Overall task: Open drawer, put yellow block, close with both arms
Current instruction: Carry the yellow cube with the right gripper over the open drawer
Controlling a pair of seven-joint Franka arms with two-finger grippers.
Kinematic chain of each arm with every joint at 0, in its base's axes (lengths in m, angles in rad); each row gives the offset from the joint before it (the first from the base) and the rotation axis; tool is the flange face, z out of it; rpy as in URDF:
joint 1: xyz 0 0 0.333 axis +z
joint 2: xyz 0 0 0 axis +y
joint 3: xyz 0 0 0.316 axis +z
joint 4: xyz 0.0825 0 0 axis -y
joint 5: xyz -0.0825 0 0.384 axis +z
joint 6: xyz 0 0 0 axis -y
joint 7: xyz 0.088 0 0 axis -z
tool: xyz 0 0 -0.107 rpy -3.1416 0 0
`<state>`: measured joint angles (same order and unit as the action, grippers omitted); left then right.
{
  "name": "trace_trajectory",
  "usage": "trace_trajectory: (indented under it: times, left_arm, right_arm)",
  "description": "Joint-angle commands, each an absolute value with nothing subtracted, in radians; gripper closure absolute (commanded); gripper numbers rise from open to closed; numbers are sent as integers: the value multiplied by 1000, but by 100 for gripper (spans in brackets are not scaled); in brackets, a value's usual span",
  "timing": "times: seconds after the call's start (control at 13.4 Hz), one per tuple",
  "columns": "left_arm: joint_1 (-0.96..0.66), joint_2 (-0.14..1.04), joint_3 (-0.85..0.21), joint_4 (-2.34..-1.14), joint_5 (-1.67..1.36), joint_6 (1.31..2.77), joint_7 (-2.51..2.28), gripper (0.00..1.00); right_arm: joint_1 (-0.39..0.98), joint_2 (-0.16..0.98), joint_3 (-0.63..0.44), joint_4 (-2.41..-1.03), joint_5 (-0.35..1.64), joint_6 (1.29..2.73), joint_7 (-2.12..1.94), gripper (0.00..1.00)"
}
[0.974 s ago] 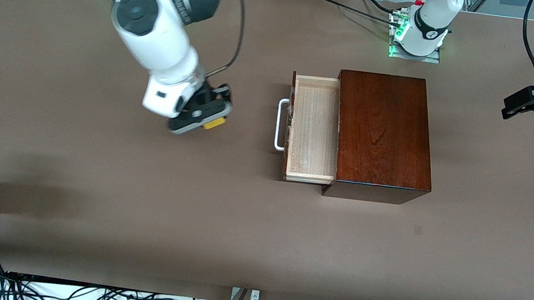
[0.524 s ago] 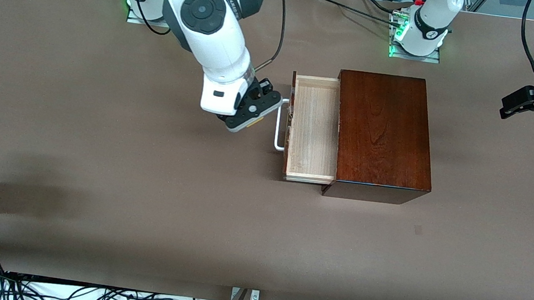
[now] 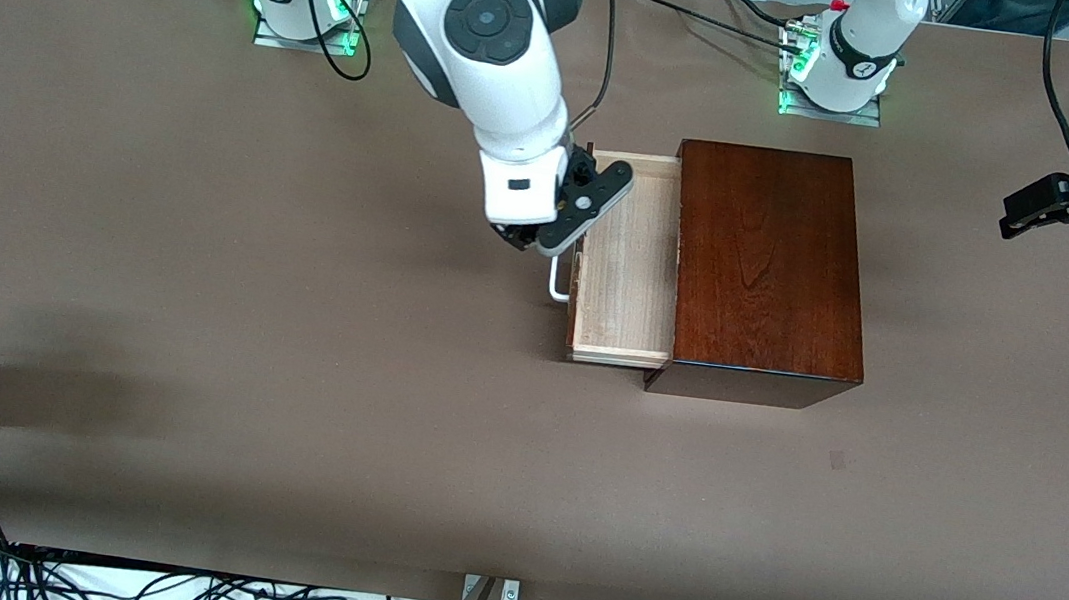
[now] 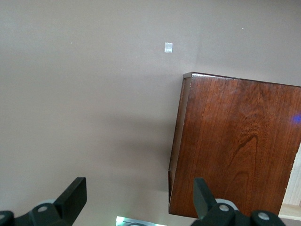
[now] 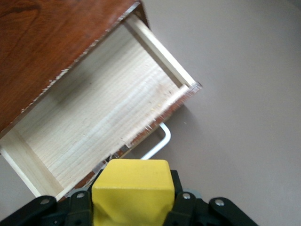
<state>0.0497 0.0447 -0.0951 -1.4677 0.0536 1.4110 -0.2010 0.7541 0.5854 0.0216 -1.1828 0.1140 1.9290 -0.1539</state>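
I see the yellow block [image 5: 130, 188], clenched in the right end effector [image 3: 558, 227], has travelled from over bare table [image 3: 192, 301] to over the drawer [image 3: 625, 280] handle; the pulled-out drawer holds nothing. Left end effector [image 4: 136, 197] waits spread.

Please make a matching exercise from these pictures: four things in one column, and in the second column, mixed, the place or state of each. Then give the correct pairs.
1. yellow block
2. drawer
3. left gripper
4. right gripper

a. open, above the bare table beside the box
b. pulled out, nothing inside
c. shut, above the drawer's handle end
d. held between two black fingers

Pairs: 1-d, 2-b, 3-a, 4-c
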Motion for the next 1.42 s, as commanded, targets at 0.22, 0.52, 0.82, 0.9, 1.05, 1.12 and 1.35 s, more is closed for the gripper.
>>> trace_trajectory:
  times: [0.22,0.52,0.82,0.9,1.05,1.12,1.35]
  left_arm:
    - [55,38,-92,-1474,29,1414,-196,0]
    - [54,38,-98,-1476,29,1414,-207,0]
    - [55,38,-98,-1476,29,1414,-199,0]
    - [55,38,-97,-1474,29,1414,-199,0]
    - [55,38,-97,-1476,29,1414,-198,0]
    - [55,37,-97,-1476,29,1413,-198,0]
    - [55,38,-95,-1476,29,1411,-196,0]
  right_arm:
    - [810,725,14,-1020,38,1910,-414,100]
    - [841,762,11,-999,28,1936,-503,100]
    - [857,801,14,-999,28,2038,-558,100]
    - [864,810,14,-999,26,2048,-566,100]
    - [885,816,12,-1000,26,2046,-600,100]
    - [890,825,12,-1000,23,2045,-606,100]
    - [903,854,12,-1000,20,2059,-632,100]
